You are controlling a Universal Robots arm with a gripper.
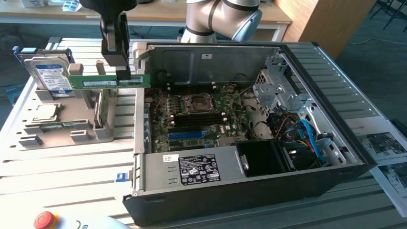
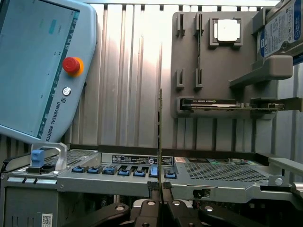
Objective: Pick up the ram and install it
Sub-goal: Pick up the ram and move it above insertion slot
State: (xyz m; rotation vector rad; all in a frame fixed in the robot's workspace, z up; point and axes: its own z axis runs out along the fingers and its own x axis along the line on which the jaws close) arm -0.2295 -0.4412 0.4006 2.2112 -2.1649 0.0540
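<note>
Ram lifted, gripped, clear of its holder.
Gripper closed on the ram, which hangs level and on edge above the grey holder on the bench, between the hard drive and the open computer case. One end reaches the case's side wall. Wrist view: ram edge-on, pinched between the gripper fingertips.

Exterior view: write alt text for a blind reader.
The gripper holds the ram level above the grey parts holder, at the exterior view's left of an open computer case. A hard drive stands in the holder.
</note>
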